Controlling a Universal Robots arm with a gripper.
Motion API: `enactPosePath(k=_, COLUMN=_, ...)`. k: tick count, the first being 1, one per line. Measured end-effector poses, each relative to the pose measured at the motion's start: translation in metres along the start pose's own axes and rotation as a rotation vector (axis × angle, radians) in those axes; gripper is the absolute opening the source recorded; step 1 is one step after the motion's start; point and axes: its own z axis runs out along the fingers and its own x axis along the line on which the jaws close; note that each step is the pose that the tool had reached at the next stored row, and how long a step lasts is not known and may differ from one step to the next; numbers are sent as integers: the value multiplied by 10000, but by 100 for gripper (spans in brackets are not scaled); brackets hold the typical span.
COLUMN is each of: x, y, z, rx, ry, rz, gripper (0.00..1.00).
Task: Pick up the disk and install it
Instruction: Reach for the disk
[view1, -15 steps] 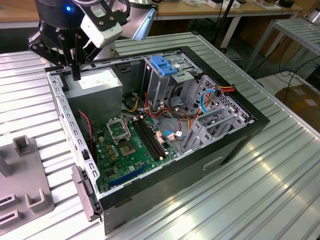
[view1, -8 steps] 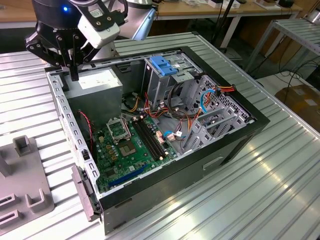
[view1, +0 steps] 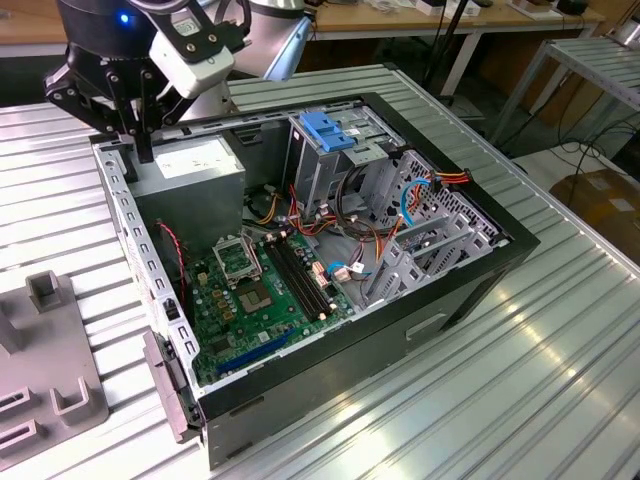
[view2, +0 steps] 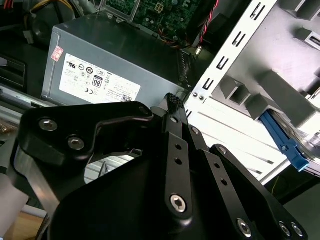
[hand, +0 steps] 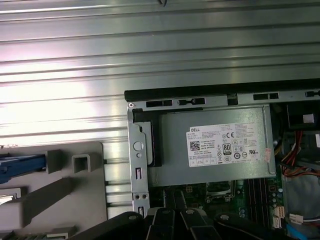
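Bright overhead light strikes the ribbed silver metal bench (view1: 540, 360), laying white glare bands along its slats in the exterior view and the first wrist view. The open black computer case (view1: 470, 290) holds soft shadow inside. The black gripper (view2: 172, 102) reads dark against a glare-washed chassis in the second wrist view.

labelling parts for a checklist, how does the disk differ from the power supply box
The disk wears a blue bracket; the power supply box is plain grey with a white label. The disk sits in a grey holder outside the computer case; the power supply box sits inside it. Both look metallic.
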Motion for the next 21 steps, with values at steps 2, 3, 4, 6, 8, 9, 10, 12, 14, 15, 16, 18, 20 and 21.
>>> enactPosePath(k=2, x=13, y=-1, z=0, rx=0, ry=0, rz=0, gripper=10)
enactPosePath(k=3, x=20, y=-1, z=1, rx=0, ry=0, rz=0, gripper=10)
enactPosePath(k=4, x=26, y=-2, z=1, rx=0, ry=0, rz=0, gripper=10)
enactPosePath(k=6, x=39, y=-3, z=1, rx=0, ry=0, rz=0, gripper=10)
enactPosePath(k=8, x=53, y=-4, z=2, rx=0, ry=0, rz=0, gripper=10)
enactPosePath(k=9, x=59, y=-5, z=2, rx=0, ry=1, rz=-1, gripper=10)
enactPosePath(k=10, x=67, y=-5, z=2, rx=0, ry=1, rz=0, gripper=10)
enactPosePath(k=12, x=86, y=-6, z=3, rx=1, ry=1, rz=0, gripper=10)
enactPosePath(k=14, x=113, y=-9, z=4, rx=0, ry=0, rz=0, gripper=10)
enactPosePath(k=15, x=121, y=-9, z=4, rx=0, ry=1, rz=1, gripper=10)
enactPosePath(k=16, x=128, y=-10, z=5, rx=0, ry=0, rz=0, gripper=10)
enactPosePath(k=18, x=155, y=-12, z=6, rx=1, ry=1, rz=1, gripper=10)
enactPosePath(k=20, x=181, y=-14, z=6, rx=0, ry=0, rz=0, gripper=10)
enactPosePath(k=21, x=194, y=-15, z=7, rx=0, ry=0, rz=1, gripper=10)
